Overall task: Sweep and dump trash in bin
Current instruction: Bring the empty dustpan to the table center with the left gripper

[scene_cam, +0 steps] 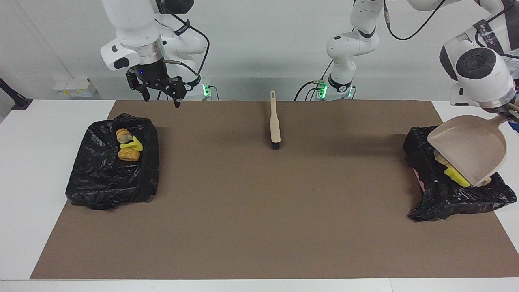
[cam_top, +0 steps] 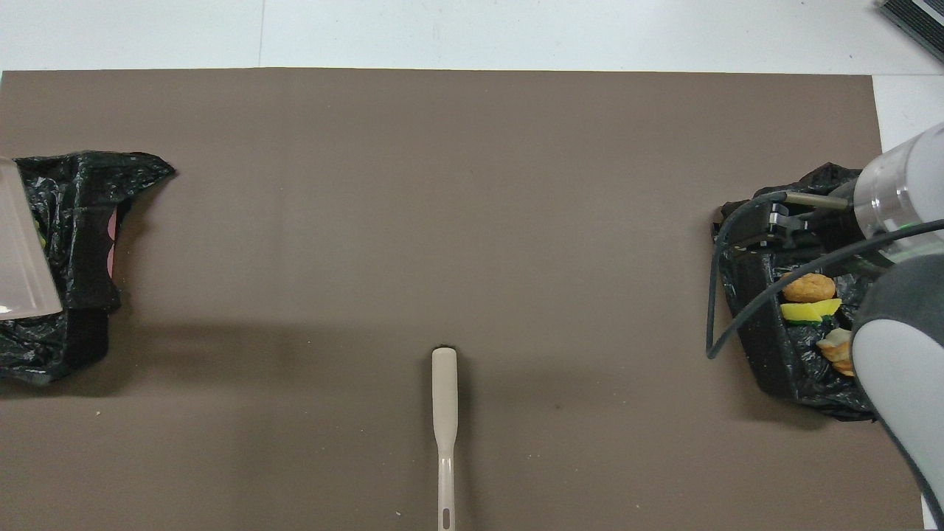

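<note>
Right now my left gripper point(scene_cam: 511, 110) is clamped on the handle of the dustpan point(scene_cam: 470, 148), tilting it over the black-bagged bin point(scene_cam: 454, 194) at the left arm's edge of the desk; yellow trash point(scene_cam: 456, 176) lies under its lip. Mid-desk, the brush point(scene_cam: 275, 121) lies flat near my edge. My right gripper point(scene_cam: 160, 91) hangs with fingers apart above the other bin point(scene_cam: 109, 178), where three pieces point(scene_cam: 129, 145) rest.

Table point(scene_cam: 48, 170) (brown mat point(scene_cam: 259, 211)): brush point(scene_cam: 275, 121), bins point(scene_cam: 113, 166).
</note>
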`<control>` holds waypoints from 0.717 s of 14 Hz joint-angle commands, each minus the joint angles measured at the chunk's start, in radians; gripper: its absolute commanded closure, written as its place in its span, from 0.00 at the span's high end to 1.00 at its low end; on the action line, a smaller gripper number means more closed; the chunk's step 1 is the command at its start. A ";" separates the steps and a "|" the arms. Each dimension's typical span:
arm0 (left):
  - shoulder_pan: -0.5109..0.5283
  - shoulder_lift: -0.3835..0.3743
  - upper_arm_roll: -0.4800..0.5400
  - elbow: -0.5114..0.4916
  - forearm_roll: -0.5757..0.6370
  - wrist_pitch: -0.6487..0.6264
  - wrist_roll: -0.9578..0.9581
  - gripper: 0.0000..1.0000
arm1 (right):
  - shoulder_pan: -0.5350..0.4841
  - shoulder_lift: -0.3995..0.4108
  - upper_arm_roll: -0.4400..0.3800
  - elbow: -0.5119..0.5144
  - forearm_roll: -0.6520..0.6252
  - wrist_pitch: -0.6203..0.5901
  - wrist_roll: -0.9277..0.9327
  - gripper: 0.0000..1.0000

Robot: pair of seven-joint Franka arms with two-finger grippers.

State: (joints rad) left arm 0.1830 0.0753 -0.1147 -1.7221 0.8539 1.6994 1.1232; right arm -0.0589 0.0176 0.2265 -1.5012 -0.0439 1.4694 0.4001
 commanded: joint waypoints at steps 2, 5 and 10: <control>-0.078 -0.031 0.013 -0.027 -0.171 -0.063 -0.222 0.00 | -0.022 -0.042 0.008 -0.053 0.030 0.020 -0.024 1.00; -0.140 -0.032 0.013 -0.030 -0.343 -0.092 -0.443 0.00 | -0.024 -0.056 0.008 -0.074 0.039 0.023 -0.027 1.00; -0.253 -0.032 0.013 -0.028 -0.597 -0.090 -0.852 0.00 | -0.025 -0.053 0.008 -0.074 0.045 0.057 -0.113 1.00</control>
State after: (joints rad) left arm -0.0211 0.0748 -0.1172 -1.7243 0.3323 1.6105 0.4048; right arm -0.0624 -0.0075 0.2270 -1.5393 -0.0194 1.4998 0.3279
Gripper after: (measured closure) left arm 0.692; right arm 0.000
